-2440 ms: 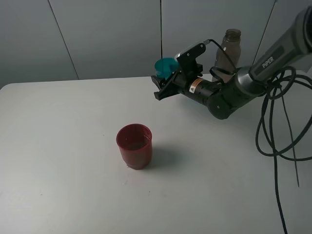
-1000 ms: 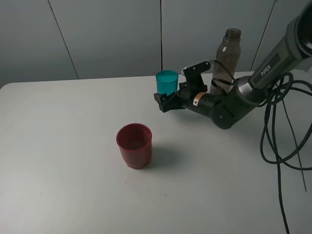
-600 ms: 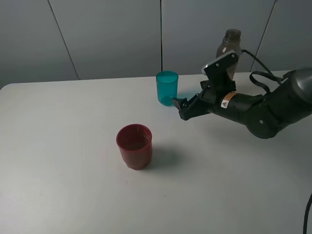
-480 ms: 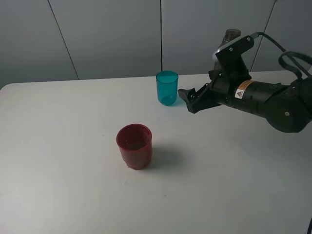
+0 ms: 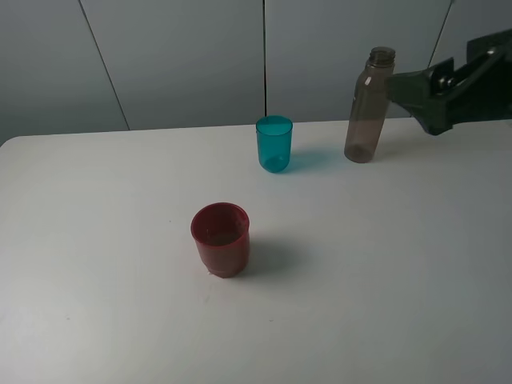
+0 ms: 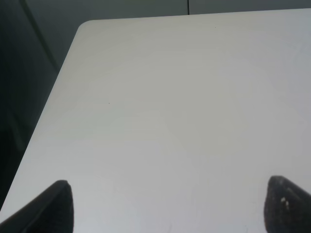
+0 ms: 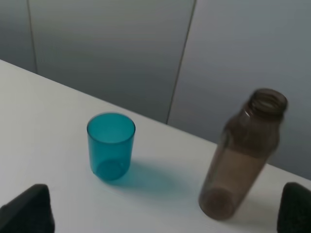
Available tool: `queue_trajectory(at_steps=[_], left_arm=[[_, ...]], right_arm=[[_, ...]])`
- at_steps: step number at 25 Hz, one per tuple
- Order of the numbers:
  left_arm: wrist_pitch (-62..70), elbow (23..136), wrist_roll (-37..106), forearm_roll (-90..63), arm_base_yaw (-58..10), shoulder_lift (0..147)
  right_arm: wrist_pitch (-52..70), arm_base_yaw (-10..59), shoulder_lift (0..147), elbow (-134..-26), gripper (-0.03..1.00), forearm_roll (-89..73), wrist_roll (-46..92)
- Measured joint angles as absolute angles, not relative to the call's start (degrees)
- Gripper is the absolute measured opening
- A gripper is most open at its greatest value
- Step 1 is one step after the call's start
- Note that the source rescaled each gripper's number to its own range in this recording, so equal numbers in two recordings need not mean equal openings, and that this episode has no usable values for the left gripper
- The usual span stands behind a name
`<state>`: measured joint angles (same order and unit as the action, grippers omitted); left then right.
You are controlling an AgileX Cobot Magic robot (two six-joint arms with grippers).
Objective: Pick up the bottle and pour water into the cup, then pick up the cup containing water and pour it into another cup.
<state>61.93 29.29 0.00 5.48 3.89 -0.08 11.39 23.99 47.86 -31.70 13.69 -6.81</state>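
Right gripper (image 7: 165, 213) hangs wide open and empty at the table's three o'clock edge. Bottle (image 5: 367, 107) stands upright just off it toward nine o'clock, teal cup (image 5: 274, 144) beyond, red cup (image 5: 221, 240) nearer centre. Left gripper (image 6: 167, 204), also open, sits far off.

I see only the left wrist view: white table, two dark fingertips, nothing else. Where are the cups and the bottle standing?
Observer: The small teal translucent tumbler stands upright near the table's far edge, with the tall smoky grey-brown bottle beside it, apart.
Operator: And the other cup?
Observer: The squat dark-red opaque cup stands alone, nearer the camera than the tumbler.
Operator: Is the right gripper holding something?
Observer: No. The right gripper is open and empty, facing tumbler and bottle.
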Motion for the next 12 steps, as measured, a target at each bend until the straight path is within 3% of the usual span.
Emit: queue_trajectory(at_steps=[12], left_arm=[[61.9, 29.3, 0.0, 5.5, 3.9, -0.1]], right_arm=[[54.7, 24.0, 19.1, -31.5, 0.99, -3.3, 7.0]])
